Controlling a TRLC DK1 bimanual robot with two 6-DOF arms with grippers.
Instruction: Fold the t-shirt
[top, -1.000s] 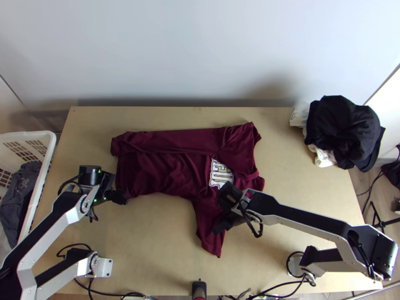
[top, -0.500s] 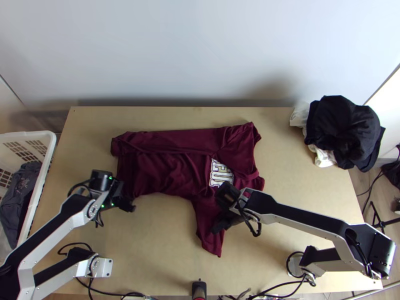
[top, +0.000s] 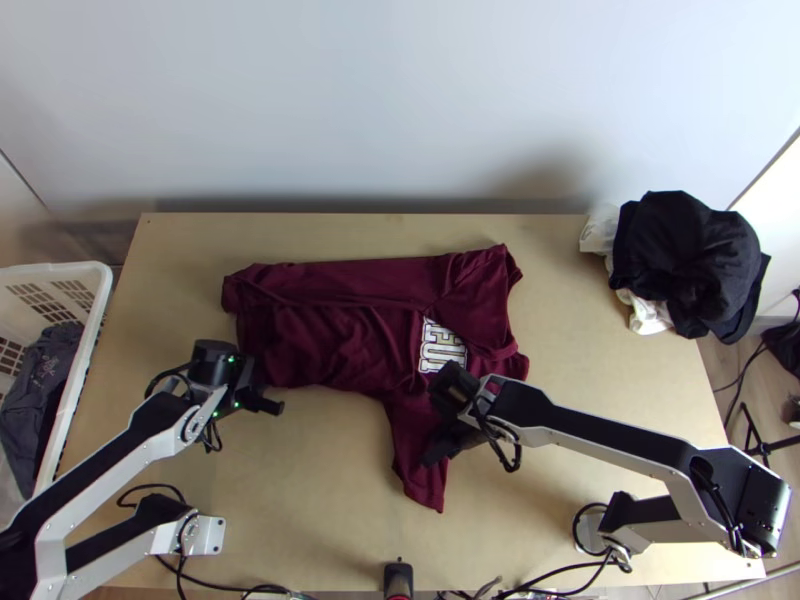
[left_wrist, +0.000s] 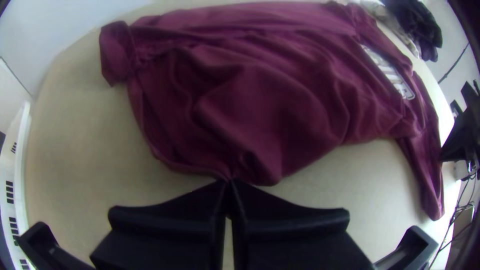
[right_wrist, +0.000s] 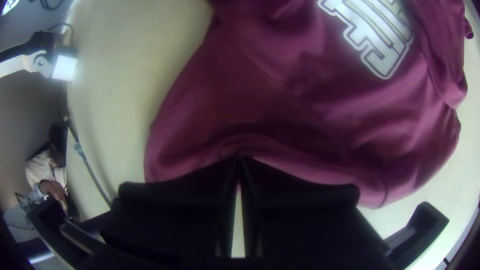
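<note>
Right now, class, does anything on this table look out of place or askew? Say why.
Yes: the t-shirt lies creased and lopsided, one sleeve jutting toward the near edge of the table. Also, a dark cloth heap spills past the far right edge, looking carelessly dropped.

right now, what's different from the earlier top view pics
The left gripper has moved to the right and slightly toward the table's near edge. It is closed on the near edge of the t-shirt; whether that grip is new, I can't tell. The right gripper, shut on cloth by the near sleeve, has hardly moved. The shirt's far side and the clothes pile stayed put.
</note>
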